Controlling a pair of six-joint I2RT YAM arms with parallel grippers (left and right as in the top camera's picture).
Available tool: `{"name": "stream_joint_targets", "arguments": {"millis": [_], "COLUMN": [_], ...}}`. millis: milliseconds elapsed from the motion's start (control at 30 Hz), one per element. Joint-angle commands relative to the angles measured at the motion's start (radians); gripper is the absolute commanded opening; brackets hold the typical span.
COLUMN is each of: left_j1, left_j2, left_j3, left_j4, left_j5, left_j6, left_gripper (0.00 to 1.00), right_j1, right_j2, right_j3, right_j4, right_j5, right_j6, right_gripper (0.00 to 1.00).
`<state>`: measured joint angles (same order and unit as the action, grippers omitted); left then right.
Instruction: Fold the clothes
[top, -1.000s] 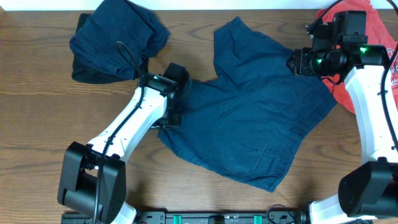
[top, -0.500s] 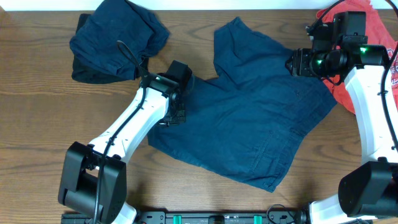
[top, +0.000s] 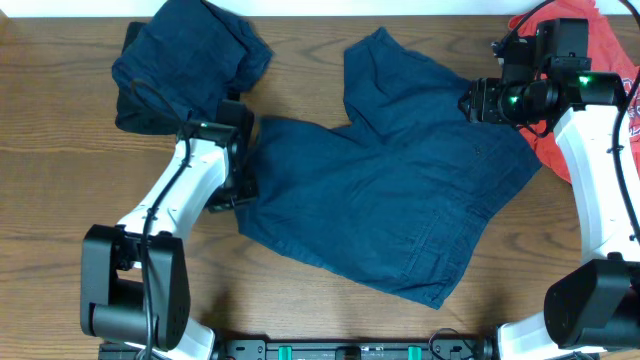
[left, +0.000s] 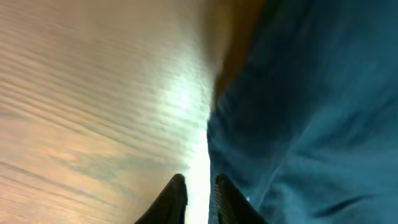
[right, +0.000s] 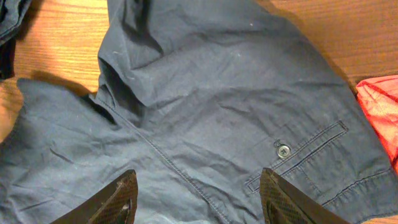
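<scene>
Navy shorts (top: 400, 190) lie spread flat mid-table, with a back pocket and a button (right: 283, 150) facing up. A second navy garment (top: 190, 60) sits crumpled at the back left. A red-orange T-shirt (top: 600, 100) lies at the back right, partly under my right arm. My left gripper (top: 245, 165) is low at the shorts' left edge (left: 298, 124). Its fingertips (left: 177, 193) stand a narrow gap apart, with bare wood between them. My right gripper (right: 199, 199) hovers wide open above the shorts' right side (right: 217, 93), holding nothing.
The wooden table (top: 60, 200) shows bare wood left of and in front of the shorts. A corner of the red T-shirt (right: 379, 112) lies just right of the shorts' pocket. The table's back edge runs close behind the crumpled garment.
My left gripper moved left after the shorts' left edge had settled leftward, then parted slightly off the cloth. The right arm stayed still.
</scene>
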<state>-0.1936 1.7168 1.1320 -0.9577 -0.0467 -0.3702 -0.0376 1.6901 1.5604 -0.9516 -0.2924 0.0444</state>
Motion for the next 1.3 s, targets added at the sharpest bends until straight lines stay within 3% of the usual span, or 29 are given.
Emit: {"name": "stream_joint_targets", "arguments": {"millis": [0,233,700,1267], "left_j1": [-0.003,0.038,0.037,-0.029], "left_j2": [0.009,0.009,0.008,0.008], "left_j3": [-0.067,-0.185,-0.19,-0.01], "left_j4": [0.004,0.091,0.182,0.159], "left_j5": [0.058,0.063,0.171,0.17], "left_j6": [0.046,0.024,0.013,0.026], "left_gripper": [0.12,0.12,0.12,0.12], "right_j1": [0.011,0.011,0.012,0.013], "right_j2": [-0.001,-0.001,-0.001,-0.001], "right_j3": [0.013,0.013,0.013,0.013], "right_j4": [0.0,0.001,0.006,0.029], "right_j5": [-0.003,-0.003,-0.003,-0.004], "right_j6": [-0.001,-0.002,-0.001,0.0], "right_gripper": [0.61,0.61,0.61,0.61]}}
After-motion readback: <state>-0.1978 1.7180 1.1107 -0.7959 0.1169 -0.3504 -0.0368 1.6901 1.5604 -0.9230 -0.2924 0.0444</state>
